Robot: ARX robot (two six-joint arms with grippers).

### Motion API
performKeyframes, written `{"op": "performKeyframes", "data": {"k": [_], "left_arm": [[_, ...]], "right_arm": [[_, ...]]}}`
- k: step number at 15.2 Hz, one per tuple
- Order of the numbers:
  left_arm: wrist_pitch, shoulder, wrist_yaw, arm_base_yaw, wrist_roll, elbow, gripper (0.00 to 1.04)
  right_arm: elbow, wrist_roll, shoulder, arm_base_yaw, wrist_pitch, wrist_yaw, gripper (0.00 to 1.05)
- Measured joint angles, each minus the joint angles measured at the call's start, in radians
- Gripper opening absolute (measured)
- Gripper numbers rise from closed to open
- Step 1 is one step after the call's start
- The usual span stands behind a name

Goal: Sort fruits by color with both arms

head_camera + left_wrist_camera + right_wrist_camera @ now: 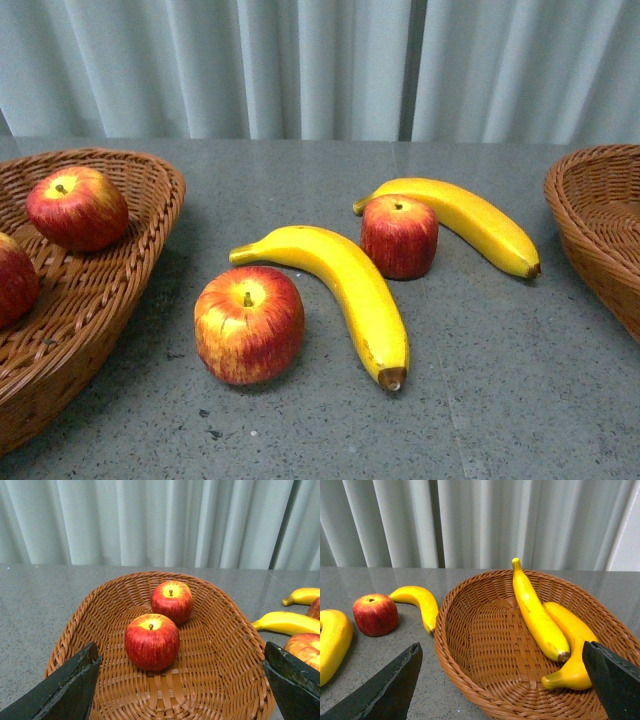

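Two spread, empty: left tool (180,677), right tool (501,680); edge-cropped fruit (12,280), probably apple.

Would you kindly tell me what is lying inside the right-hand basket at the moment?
The right basket holds two bananas, one lying against the other; nothing else shows. A finger of the right gripper covers its near corner, so that part is unseen.

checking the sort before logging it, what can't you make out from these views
- Front view: the right basket runs off the right edge, so its contents are out of frame.
- Front view: one apple in the left basket is cut by the left edge.
- Right wrist view: a black finger covers part of the lower banana.
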Motion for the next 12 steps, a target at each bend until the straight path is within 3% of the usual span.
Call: {"op": "performKeyframes", "data": {"k": [12], "left_arm": [[0.0, 0.0, 0.0, 0.0, 0.0, 0.0, 0.98]], "right_arm": [[0.0, 0.0, 0.0, 0.0, 0.0, 0.0, 0.98]]}}
